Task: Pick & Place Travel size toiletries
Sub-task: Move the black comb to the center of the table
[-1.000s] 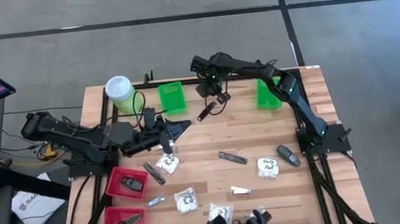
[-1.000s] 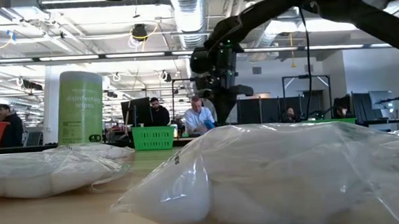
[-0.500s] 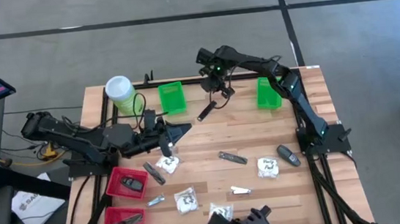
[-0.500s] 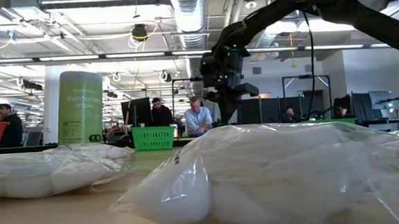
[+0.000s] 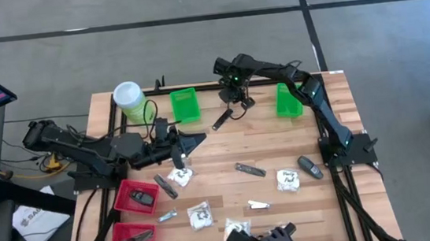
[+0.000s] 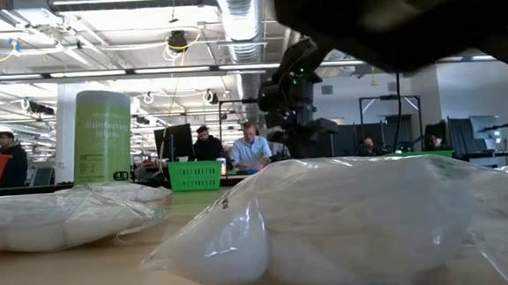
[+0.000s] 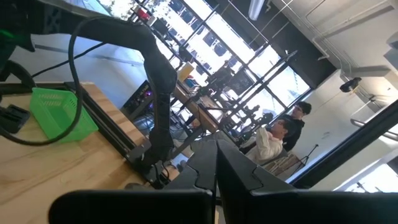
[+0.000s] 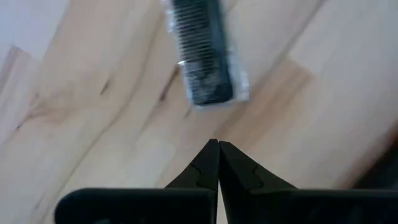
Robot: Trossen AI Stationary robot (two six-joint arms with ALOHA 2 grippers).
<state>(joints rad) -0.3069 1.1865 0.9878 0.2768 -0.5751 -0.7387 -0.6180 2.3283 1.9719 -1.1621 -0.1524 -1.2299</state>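
The travel size toiletries lie scattered over the wooden table: white packets, a silvery sachet, dark sticks and an oval piece. One dark ribbed stick in clear wrap lies flat near the far edge. My right gripper hangs shut just above the table beside that stick, pointing down and touching nothing. My left gripper waits shut and level over the table's left-middle.
Two green baskets stand at the far edge, either side of my right gripper. A light-green canister stands at the far left corner. Two red baskets holding dark items sit at the near left. People sit in the room beyond.
My right gripper has sunk a little and drifted toward the table's right edge, staying shut and pointing down. The wrapped dark stick has kept its place on the table.
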